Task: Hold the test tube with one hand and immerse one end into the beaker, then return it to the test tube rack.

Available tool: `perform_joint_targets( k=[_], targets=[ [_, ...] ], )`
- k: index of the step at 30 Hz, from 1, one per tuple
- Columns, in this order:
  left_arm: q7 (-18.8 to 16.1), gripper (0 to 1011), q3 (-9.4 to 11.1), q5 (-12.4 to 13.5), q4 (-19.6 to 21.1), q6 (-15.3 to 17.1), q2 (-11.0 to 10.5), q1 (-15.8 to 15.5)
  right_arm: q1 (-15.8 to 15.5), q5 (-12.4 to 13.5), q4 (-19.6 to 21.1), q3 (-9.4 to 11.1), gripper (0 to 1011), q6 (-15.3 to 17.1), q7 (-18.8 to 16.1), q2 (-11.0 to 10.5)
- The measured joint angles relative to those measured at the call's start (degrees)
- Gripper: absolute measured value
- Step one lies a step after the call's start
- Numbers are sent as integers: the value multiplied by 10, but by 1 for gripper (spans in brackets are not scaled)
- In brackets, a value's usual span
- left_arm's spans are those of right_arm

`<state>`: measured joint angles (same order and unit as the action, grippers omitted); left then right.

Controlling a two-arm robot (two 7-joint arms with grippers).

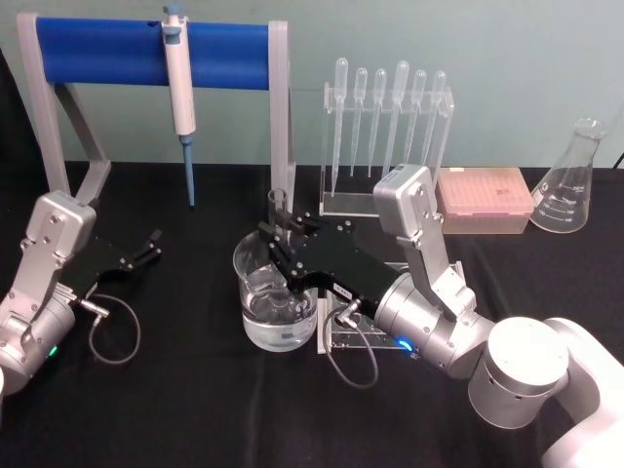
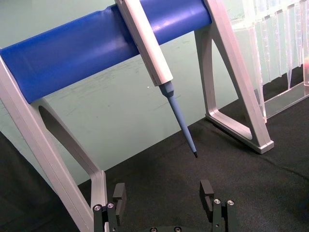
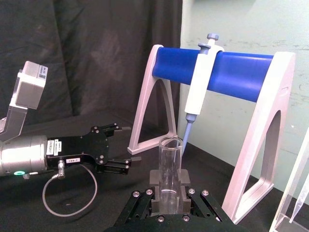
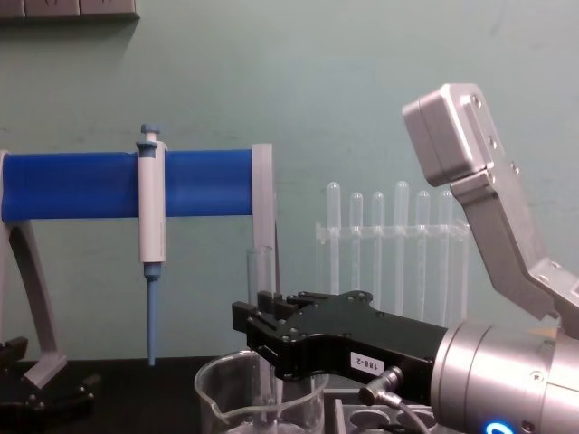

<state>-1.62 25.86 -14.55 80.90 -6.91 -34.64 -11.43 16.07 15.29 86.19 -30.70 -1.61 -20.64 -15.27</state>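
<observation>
Black cloth covers the bench point(image 1: 195, 419), with a pale green wall point(image 1: 487, 39) behind it. The right arm comes in from the near right corner, silver wrist low, one joint housing raised high above it. The black right gripper point(image 1: 281, 246) reaches out level over the bench.

Its fingers are clamped on the one test tube point(image 1: 278, 203), a pad on either side of the glass. The tube stands upright, its open rim above the fingers. Directly beneath them sits the single beaker point(image 1: 255, 327), with clear liquid in its lower part. The tube's lower end drops past the rim and inside, but whether it meets the liquid cannot be told.

Well off to the left of those fingers, the left gripper point(image 1: 151, 246) lies low over the cloth and points forward. Its fingers are spread wide with nothing between them.

Beyond the left fingers stands a blue-barred stand point(image 1: 97, 44), with one micropipette point(image 1: 179, 88) hanging from it tip down. Beyond the right fingers is a clear rack point(image 1: 351, 203) holding six pipettes point(image 1: 401, 107), bulbs up. Farther right again are one pink tip box point(image 1: 483, 200) and one conical flask point(image 1: 570, 180).
</observation>
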Motion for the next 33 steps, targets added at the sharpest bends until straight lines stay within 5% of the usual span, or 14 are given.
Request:
perform_joint_targets(
  k=[33],
  targets=[
    [0,1000,0,0,0,0,0,0,0,0,0,0,231,0,0,0]
  ],
)
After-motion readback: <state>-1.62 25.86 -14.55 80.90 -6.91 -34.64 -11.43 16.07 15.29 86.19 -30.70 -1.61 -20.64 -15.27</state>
